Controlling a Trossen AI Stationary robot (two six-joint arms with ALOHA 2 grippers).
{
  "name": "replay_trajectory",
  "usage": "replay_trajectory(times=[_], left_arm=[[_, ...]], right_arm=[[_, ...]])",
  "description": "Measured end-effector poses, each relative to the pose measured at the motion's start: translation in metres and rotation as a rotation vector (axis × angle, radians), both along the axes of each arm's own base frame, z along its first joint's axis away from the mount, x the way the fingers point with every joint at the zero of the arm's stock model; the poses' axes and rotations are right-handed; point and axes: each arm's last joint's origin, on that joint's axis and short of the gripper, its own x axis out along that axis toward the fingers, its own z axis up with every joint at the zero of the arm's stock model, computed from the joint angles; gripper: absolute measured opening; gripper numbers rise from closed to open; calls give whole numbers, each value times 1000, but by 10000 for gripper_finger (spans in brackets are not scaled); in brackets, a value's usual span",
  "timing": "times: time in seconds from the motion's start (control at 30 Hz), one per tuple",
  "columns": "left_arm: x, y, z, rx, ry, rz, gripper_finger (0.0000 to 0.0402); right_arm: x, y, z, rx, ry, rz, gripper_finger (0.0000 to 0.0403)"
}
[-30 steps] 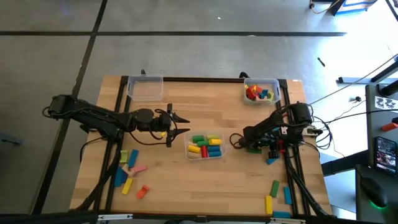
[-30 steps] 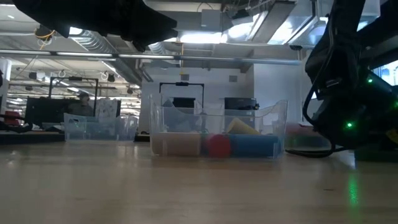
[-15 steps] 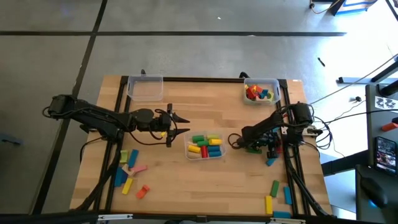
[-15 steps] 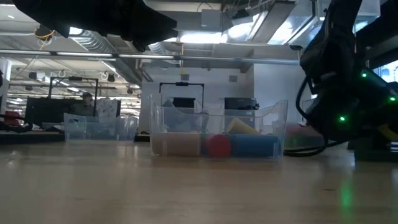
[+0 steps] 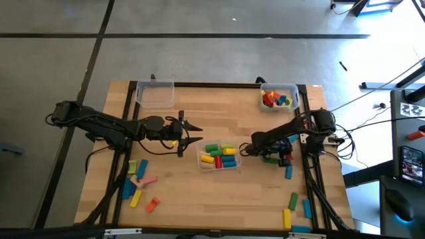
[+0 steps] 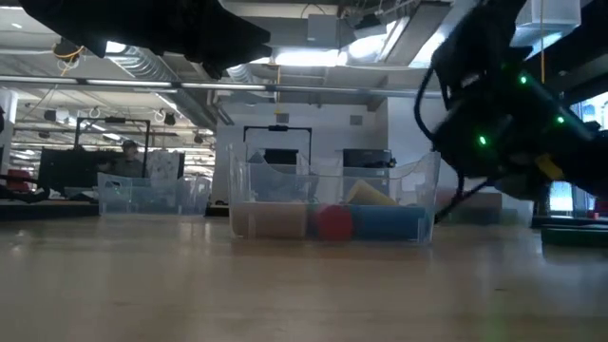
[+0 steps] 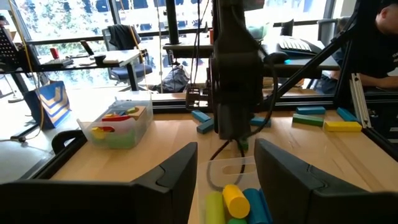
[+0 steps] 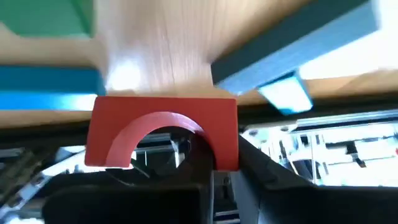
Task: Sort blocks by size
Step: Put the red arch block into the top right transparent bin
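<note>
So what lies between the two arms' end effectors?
In the high view, the clear bin of coloured blocks sits between left end effector and right end effector.

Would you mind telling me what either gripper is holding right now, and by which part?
The right gripper holds a red arch block by one leg of the arch; the left gripper holds nothing.

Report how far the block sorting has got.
Done: the middle bin holds several yellow, green, red and blue blocks, and the far right bin holds a few; the far left bin looks bare. In hand: the right gripper is shut on a red arch; the left gripper hangs open beside the middle bin. Left: loose blocks near the front left and front right corners.
</note>
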Motion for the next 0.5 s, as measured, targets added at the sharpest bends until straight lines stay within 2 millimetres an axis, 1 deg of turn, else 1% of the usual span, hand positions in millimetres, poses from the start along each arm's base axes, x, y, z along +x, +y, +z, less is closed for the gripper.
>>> replay_trajectory(times=[0.27, 0.4, 0.5], left_arm=[[0, 0, 0, 0, 1, 0, 155], [0, 0, 0, 0, 1, 0, 155], [0, 0, 0, 0, 1, 0, 155]], right_arm=[[-1, -1, 41, -49, -204, -30, 34], [-5, -3, 60, -93, -309, -33, 34], [-10, -6, 71, -129, -368, -25, 34]])
